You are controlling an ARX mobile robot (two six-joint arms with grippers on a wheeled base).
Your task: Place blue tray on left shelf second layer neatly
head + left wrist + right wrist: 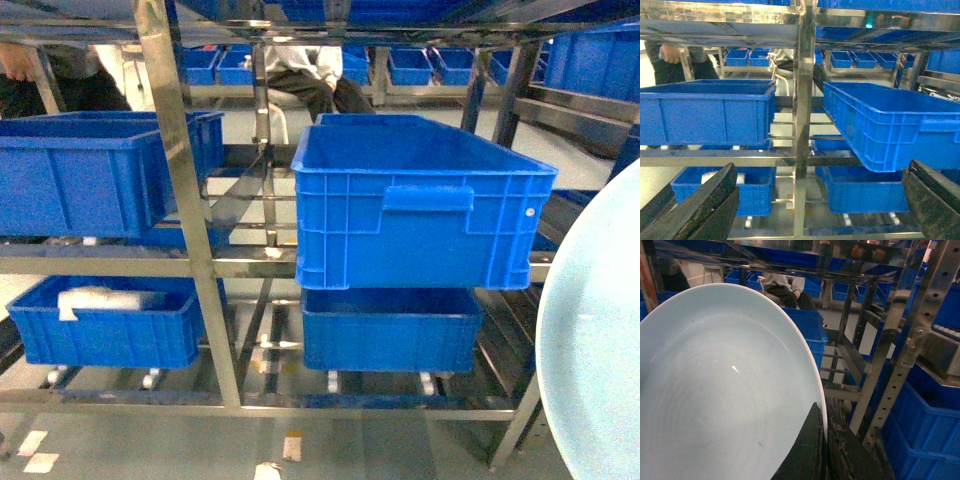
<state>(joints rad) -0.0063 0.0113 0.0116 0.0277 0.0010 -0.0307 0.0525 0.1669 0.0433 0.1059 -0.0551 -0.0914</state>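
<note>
Right gripper pinching blue tray by rim, carrying it upright at right, clear of left shelf (crates occupying tiers). Left gripper hanging spread wide, carrying nothing, facing shelf.

Place: warehouse storeroom | steel racks | rows of blue crates

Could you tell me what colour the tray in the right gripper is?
Pale light blue tray, clearest in the right wrist view.
</note>
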